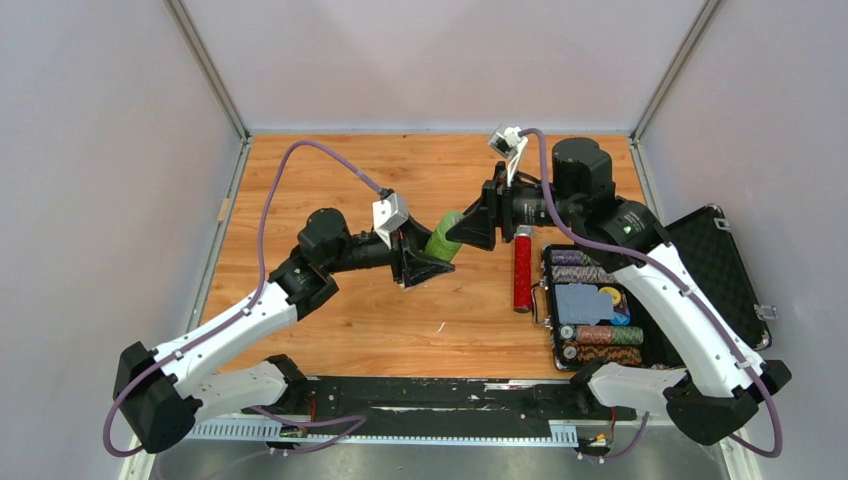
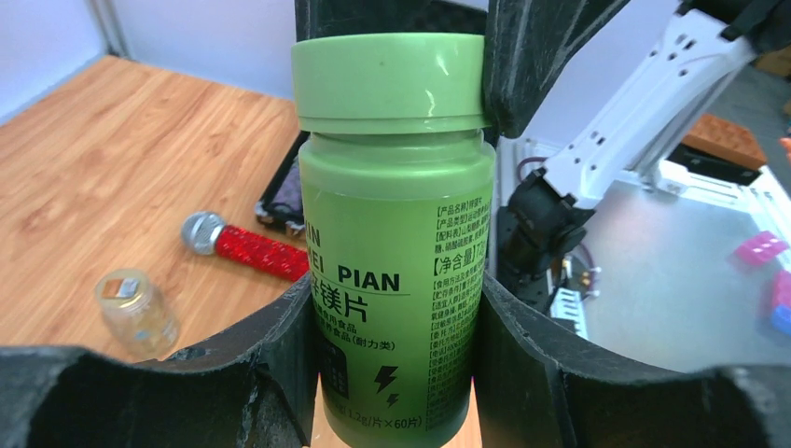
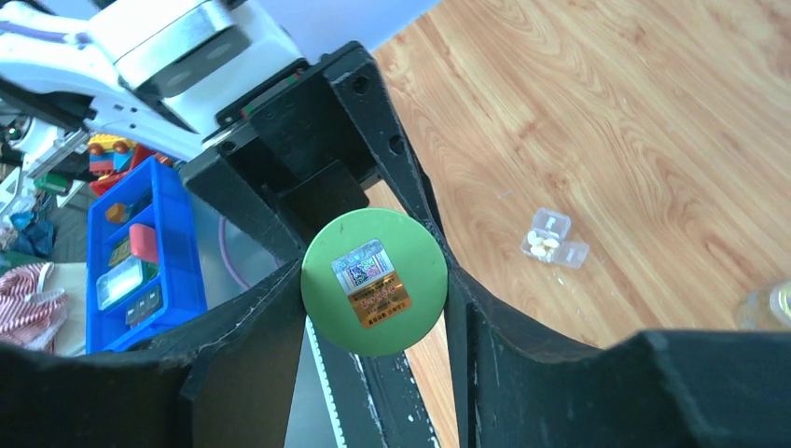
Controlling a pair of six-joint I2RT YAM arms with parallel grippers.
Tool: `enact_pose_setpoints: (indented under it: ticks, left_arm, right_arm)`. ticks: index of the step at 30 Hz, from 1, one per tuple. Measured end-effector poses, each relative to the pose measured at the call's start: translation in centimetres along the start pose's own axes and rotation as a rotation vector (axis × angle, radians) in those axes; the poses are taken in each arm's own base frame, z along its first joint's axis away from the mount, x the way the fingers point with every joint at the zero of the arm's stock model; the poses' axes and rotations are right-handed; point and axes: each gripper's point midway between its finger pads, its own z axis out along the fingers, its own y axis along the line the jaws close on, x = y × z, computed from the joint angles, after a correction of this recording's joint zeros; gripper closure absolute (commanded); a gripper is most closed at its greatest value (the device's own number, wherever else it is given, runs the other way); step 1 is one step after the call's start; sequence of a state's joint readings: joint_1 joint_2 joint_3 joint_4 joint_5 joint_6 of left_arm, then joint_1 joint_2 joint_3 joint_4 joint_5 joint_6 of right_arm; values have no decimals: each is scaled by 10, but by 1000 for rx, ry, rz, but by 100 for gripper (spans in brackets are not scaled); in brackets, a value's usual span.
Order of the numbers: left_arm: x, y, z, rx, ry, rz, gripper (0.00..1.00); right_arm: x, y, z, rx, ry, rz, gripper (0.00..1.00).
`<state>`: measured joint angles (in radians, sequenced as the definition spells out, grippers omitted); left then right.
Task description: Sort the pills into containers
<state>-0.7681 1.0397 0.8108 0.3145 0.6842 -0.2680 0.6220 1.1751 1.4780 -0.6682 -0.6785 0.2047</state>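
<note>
A green pill bottle (image 1: 443,236) is held off the table between both grippers. My left gripper (image 1: 425,255) is shut on the bottle's body (image 2: 396,280). My right gripper (image 1: 470,232) is shut on its green cap (image 3: 375,294), which carries a sticker. One right finger (image 2: 532,56) touches the cap's side in the left wrist view. The container, a tiny clear plastic box (image 3: 554,238) with white pills inside, lies on the wood below; it is hidden under my left gripper in the top view (image 1: 440,326).
A red glitter tube (image 1: 522,268) lies right of the bottle, also seen in the left wrist view (image 2: 244,247). An open black case of poker chips (image 1: 600,305) sits at the right. A small glass jar (image 2: 137,310) stands on the wood.
</note>
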Motion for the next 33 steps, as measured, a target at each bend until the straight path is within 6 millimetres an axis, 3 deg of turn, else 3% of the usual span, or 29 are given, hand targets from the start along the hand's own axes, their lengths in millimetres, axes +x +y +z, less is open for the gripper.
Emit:
enact_pose_setpoints:
  ticks: [4,9,14,18,21,26,33]
  left_arm:
    - [9,17,-1,-78,40,39,100]
    - [23,48,-8,-210,102,117,100]
    - [48,69,-19,-299,204,182,100]
    - [46,69,-16,-285,194,251,100]
    - [34,60,-13,-258,156,286,100]
    - [28,51,-17,-241,141,293,100]
    - [28,34,-20,-167,170,269,100]
  right_arm:
    - [4,-18,8,110,38,68,96]
    - [10,-43,25,315,81,252,80]
    - [30,-66,37,499,92,498,34]
    - [32,-71,41,550,72,561,13]
    - [28,-73,40,520,39,536,7]
    - [13,-70,15,404,-9,475,2]
    - [1,-25,-9,171,-6,226,0]
